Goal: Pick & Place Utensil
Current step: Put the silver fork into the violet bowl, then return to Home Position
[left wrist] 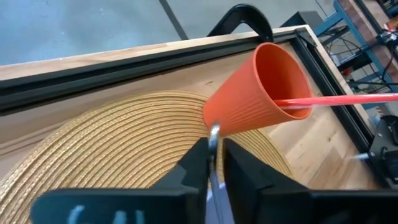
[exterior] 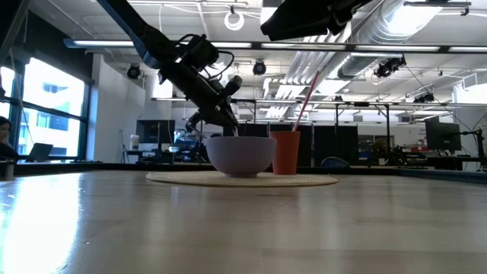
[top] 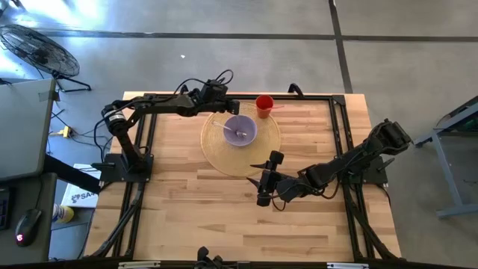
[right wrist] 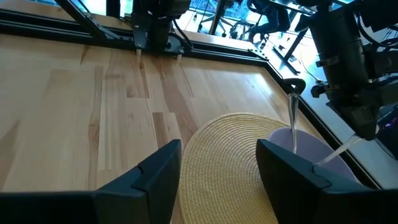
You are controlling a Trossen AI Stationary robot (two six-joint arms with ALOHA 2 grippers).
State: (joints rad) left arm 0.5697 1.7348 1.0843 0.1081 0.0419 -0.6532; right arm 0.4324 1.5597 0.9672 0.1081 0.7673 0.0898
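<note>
Left arm extends from its base at the table's left edge across the far side, wrist angled down over the purple bowl. Left gripper has its fingers pressed narrowly together, pinching a thin silver utensil whose lower end lies inside the bowl. The bowl sits on the round woven placemat, beside the orange cup. Right arm reaches in high from the table's right side; right gripper hangs with fingers spread, empty, near the placemat's edge.

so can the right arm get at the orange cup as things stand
Probably not easily. The right end effector sits open at the near edge of the placemat, and the bowl lies roughly between it and the orange cup.
</note>
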